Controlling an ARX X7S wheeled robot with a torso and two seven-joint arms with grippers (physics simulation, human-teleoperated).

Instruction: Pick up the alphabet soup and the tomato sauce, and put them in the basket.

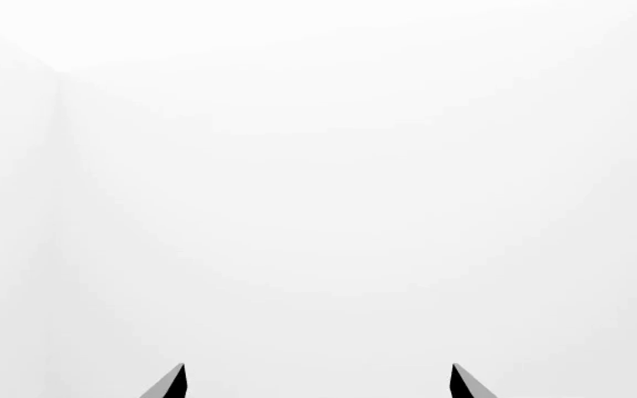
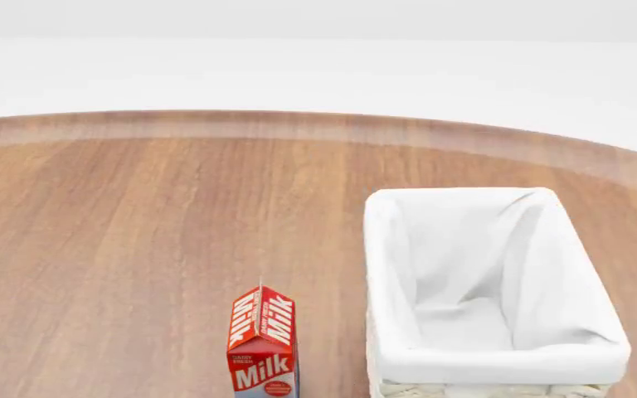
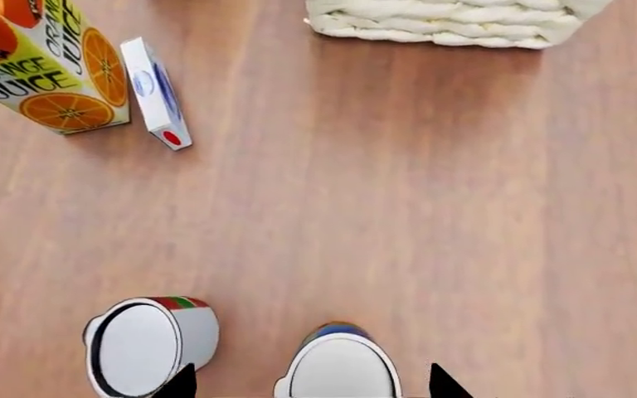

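Note:
In the right wrist view the alphabet soup (image 3: 338,369) stands upright, showing its pale top and a blue and orange edge. It sits between the two fingertips of my right gripper (image 3: 313,383), which is open and touches neither side of it. The tomato sauce (image 3: 147,344), with a red and green band, stands just beside it, outside one fingertip. The basket (image 3: 440,21) lies farther ahead across bare wood. In the head view the basket (image 2: 507,362) stands at the right, and only its white lining shows inside. My left gripper (image 1: 318,383) is open before a plain white background.
A milk carton (image 2: 263,344) stands just left of the basket on the round wooden table (image 2: 130,249). An orange juice carton (image 3: 47,66) and a small white and blue box (image 3: 155,93) stand beyond the cans, off to one side.

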